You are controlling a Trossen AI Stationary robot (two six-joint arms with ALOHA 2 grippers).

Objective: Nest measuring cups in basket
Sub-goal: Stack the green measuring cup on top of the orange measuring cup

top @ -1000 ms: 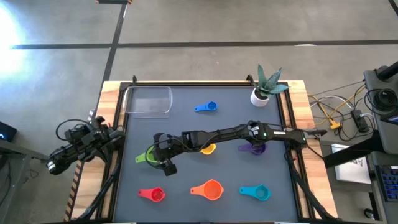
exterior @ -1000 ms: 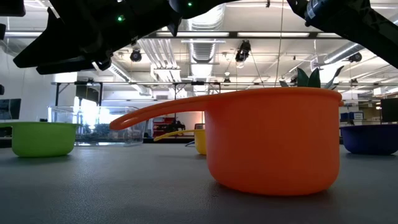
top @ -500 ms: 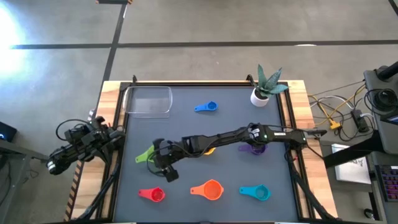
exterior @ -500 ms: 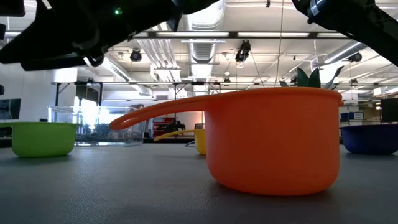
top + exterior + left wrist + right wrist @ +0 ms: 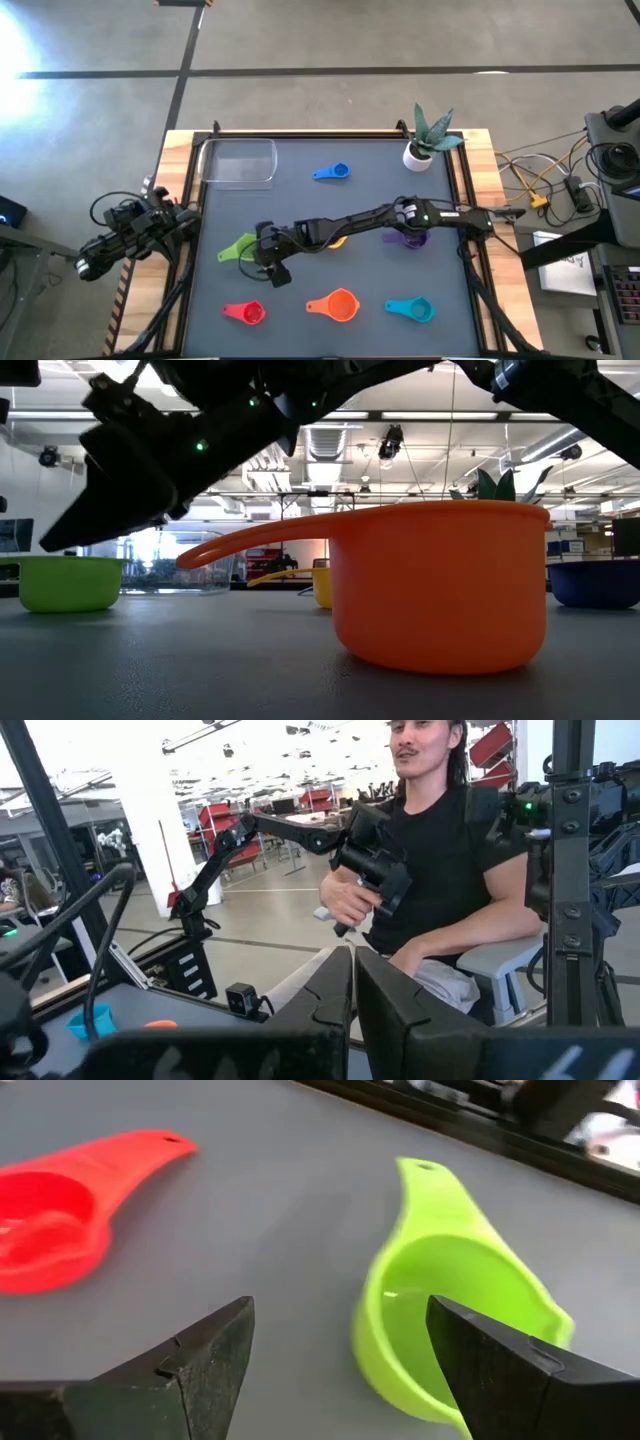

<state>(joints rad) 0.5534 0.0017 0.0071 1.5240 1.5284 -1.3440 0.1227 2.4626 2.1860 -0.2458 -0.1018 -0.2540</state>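
My right gripper (image 5: 268, 264) (image 5: 340, 1315) is open and hovers just on the near side of the green measuring cup (image 5: 240, 248) (image 5: 455, 1325), touching nothing. That cup stands on its base (image 5: 65, 582). The red cup (image 5: 245, 312) (image 5: 50, 1220), orange cup (image 5: 338, 305) (image 5: 440, 585) and teal cup (image 5: 415, 310) sit along the near edge. The blue cup (image 5: 333, 172) lies beside the clear basket (image 5: 238, 162) at the far left. My right arm partly covers the yellow cup (image 5: 334, 241) and purple cup (image 5: 405, 238). My left gripper (image 5: 352, 990) is shut and parked off the table's left edge.
A small white plant pot (image 5: 420, 152) stands at the far right corner. A raised rail (image 5: 195, 250) runs along the table's left side. A person sits beyond the table in the left wrist view. Bare mat lies between the green and red cups.
My right gripper has moved down toward the table and a little toward the near edge, staying open beside the green cup. No cup has moved.
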